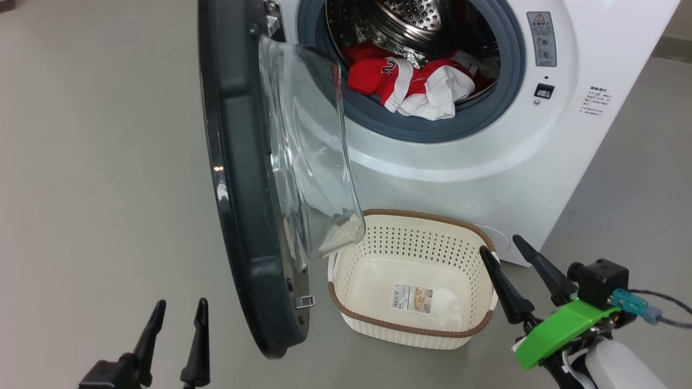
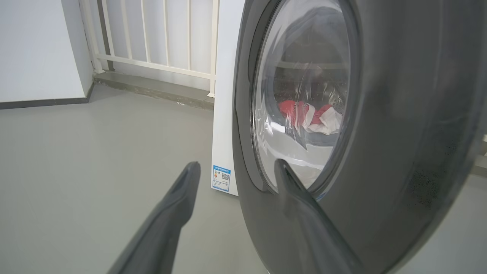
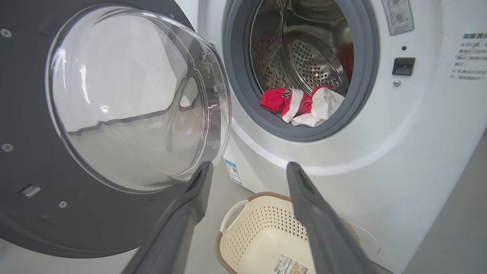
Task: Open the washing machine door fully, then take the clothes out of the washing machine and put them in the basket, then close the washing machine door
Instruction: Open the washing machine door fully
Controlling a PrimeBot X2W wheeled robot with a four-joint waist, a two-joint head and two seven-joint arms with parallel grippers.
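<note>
The white washing machine (image 1: 567, 156) has its door (image 1: 238, 178) swung out to about a right angle, black rim toward me and glass bowl (image 1: 308, 146) bulging right. Red and white clothes (image 1: 416, 84) lie at the drum's mouth, over the grey rubber ring. The empty cream basket (image 1: 351, 308) stands on the floor below the opening. My left gripper (image 1: 178, 324) is open at the lower left, just outside the door's rim (image 2: 399, 133). My right gripper (image 1: 513, 259) is open at the basket's right edge. In the right wrist view, the clothes (image 3: 304, 106) and basket (image 3: 251, 236) lie ahead of the right gripper (image 3: 247, 171).
Bare grey floor (image 1: 97, 162) spreads to the left of the door. In the left wrist view a white railing (image 2: 152, 38) and a low step run along the far wall, and a blue label (image 2: 221, 178) sits on the machine's lower corner.
</note>
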